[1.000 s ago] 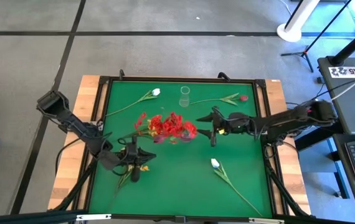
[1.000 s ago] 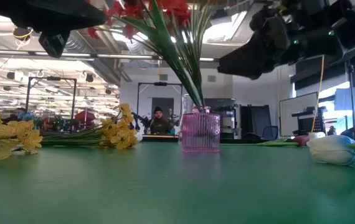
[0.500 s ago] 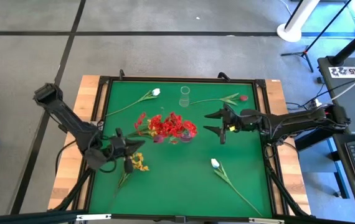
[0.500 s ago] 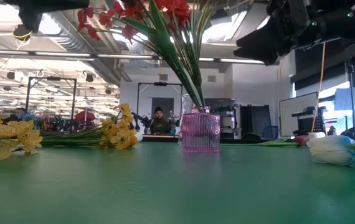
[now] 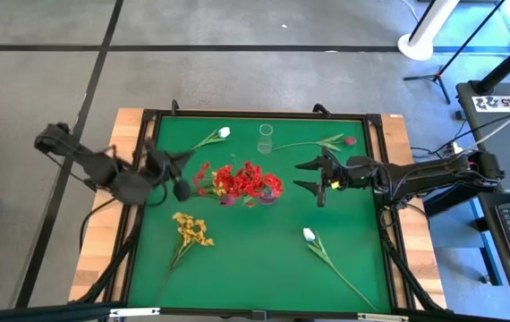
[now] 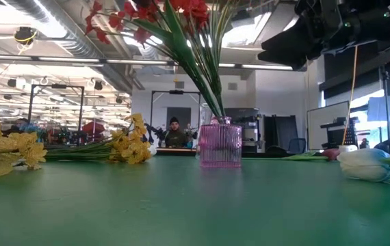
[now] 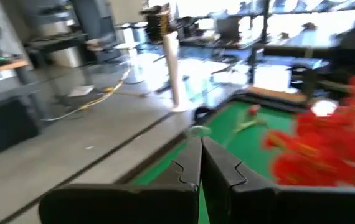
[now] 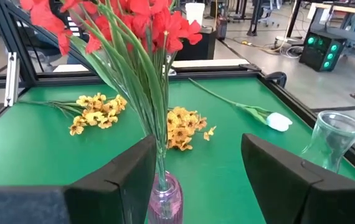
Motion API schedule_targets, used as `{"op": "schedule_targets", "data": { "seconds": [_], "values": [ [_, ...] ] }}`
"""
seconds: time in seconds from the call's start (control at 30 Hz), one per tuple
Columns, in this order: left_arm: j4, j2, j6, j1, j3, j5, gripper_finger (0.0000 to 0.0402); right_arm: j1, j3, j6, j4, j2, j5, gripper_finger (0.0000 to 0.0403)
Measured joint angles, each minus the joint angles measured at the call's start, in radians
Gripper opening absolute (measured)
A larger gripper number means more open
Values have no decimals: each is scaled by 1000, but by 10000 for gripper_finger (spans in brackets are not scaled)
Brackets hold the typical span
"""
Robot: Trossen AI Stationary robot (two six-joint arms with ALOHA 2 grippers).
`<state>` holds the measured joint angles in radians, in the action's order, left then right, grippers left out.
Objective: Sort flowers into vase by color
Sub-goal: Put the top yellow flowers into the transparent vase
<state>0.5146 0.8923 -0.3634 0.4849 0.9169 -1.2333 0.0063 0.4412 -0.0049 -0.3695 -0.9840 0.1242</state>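
Note:
Red blossom flowers (image 5: 242, 182) stand with their stems in a pink ribbed vase (image 6: 220, 143) at mid-table. Yellow-orange flowers (image 5: 191, 231) lie on the mat near the left front. One white tulip (image 5: 224, 132) lies at the far side, another (image 5: 309, 235) lies near the right front, and a dark red tulip (image 5: 349, 140) lies far right. My left gripper (image 5: 182, 170) hovers shut, just left of the red blossoms (image 7: 327, 143). My right gripper (image 5: 313, 176) hangs open to the right of the vase (image 8: 165, 199), with its fingers apart from it.
An empty clear glass vase (image 5: 266, 136) stands at the far middle of the green mat (image 5: 255, 268). A raised black frame (image 5: 389, 224) edges the mat. Bare mat lies in the near middle. A person shows far off in the room behind the table (image 6: 174, 130).
My left gripper has risen from over the yellow-orange flowers and swung toward the far edge, ending beside the red blossoms; the yellow flowers now lie uncovered on the mat. My right gripper has drawn back a little toward the table's right edge, away from the vase.

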Motion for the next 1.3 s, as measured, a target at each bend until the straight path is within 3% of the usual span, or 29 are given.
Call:
{"op": "schedule_targets", "data": {
  "seconds": [0.1, 0.2, 0.33, 0.43, 0.6, 0.77, 0.97, 1.3],
  "values": [
    [181, -8, -55, -133, 86, 129, 0, 0, 0, -21, 0, 0, 0, 234],
    [383, -8, -187, -308, 122, 332, 0, 0, 0, -27, -4, 0, 0, 234],
    [661, 9, -378, -510, 82, 625, 0, 0, 0, -27, -8, 0, 0, 234],
    [726, 14, -460, -579, 15, 754, 0, 0, 0, -27, -8, 0, 0, 234],
    [650, 20, -468, -583, -90, 793, 0, 0, 0, -27, -9, 0, 0, 234],
    [498, 33, -398, -540, -160, 921, 11, 0, 0, -27, -10, 0, 0, 234],
    [393, 84, -307, -466, -217, 1052, 77, 0, 0, -26, 6, 0, 0, 234],
    [351, 282, -252, -428, -253, 1006, 205, 0, 0, -25, 5, -1, 0, 234]
  ]
}}
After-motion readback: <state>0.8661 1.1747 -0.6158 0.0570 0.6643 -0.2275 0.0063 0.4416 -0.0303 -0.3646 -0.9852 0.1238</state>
